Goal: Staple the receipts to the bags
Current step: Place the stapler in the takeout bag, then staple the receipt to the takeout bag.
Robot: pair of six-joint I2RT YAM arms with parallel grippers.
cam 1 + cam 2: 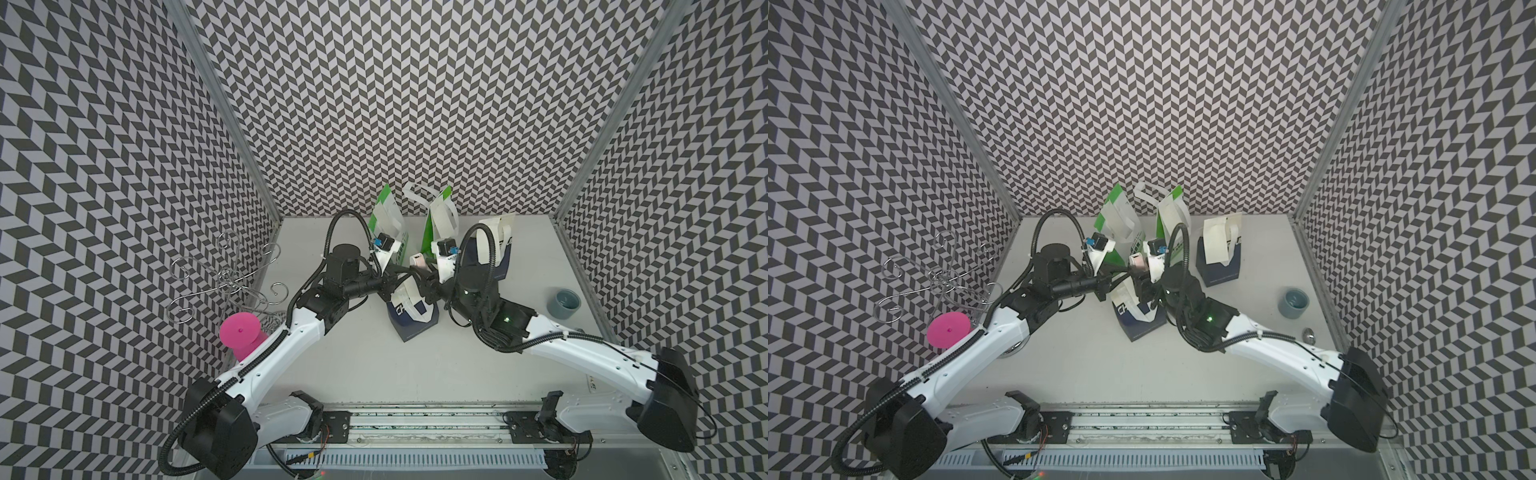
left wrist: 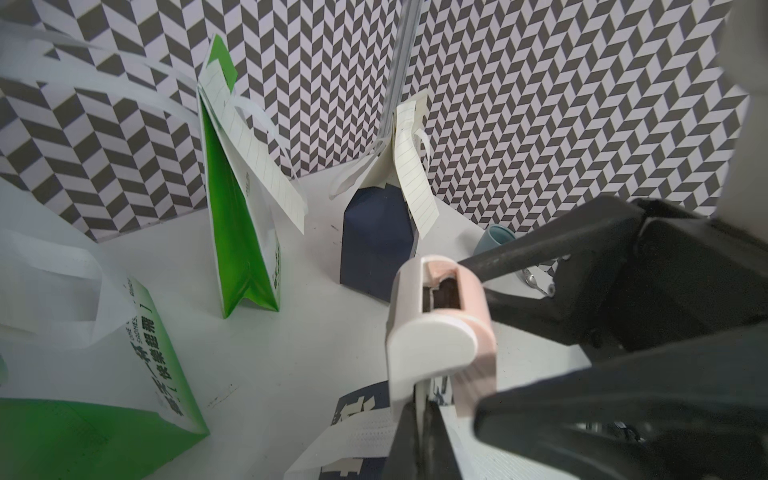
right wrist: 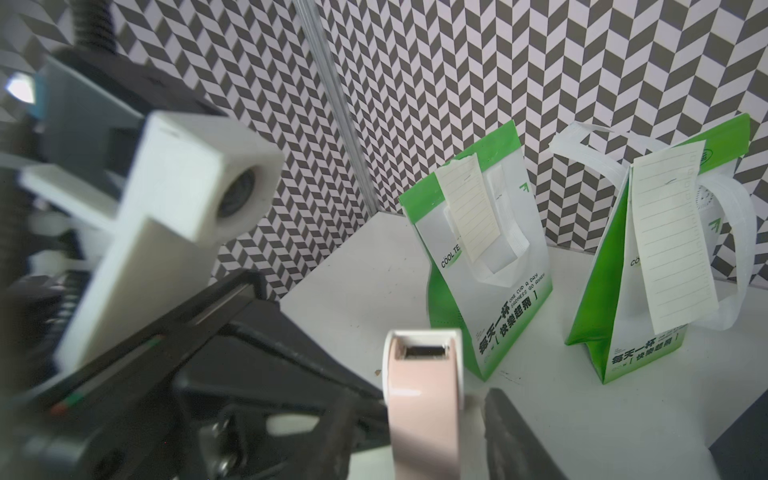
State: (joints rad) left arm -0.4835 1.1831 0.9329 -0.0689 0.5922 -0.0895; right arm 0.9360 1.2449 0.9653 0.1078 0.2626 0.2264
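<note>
We see left gripper [image 2: 419, 409] pressed together on top edge of near navy-and-cream paper carrier bag [image 1: 411, 322], at centre of pale grey table [image 1: 374, 365]. Thin cream paper slip [image 2: 422, 390] shows between its fingers. Pink-and-white plastic stapler [image 3: 424, 374] straddles that edge. Right gripper [image 3: 428, 401] spread around stapler, gap beside one finger. Behind stand green-and-white bag [image 3: 490, 299], second green-and-white bag [image 3: 648, 316], far navy bag [image 1: 1219, 262]. We note lined receipts [image 3: 669, 241] hanging from each top.

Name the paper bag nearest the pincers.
The front navy-and-cream paper bag, under the left pincer and right pincer; the rear navy bag and two green-and-white bags stand behind.
</note>
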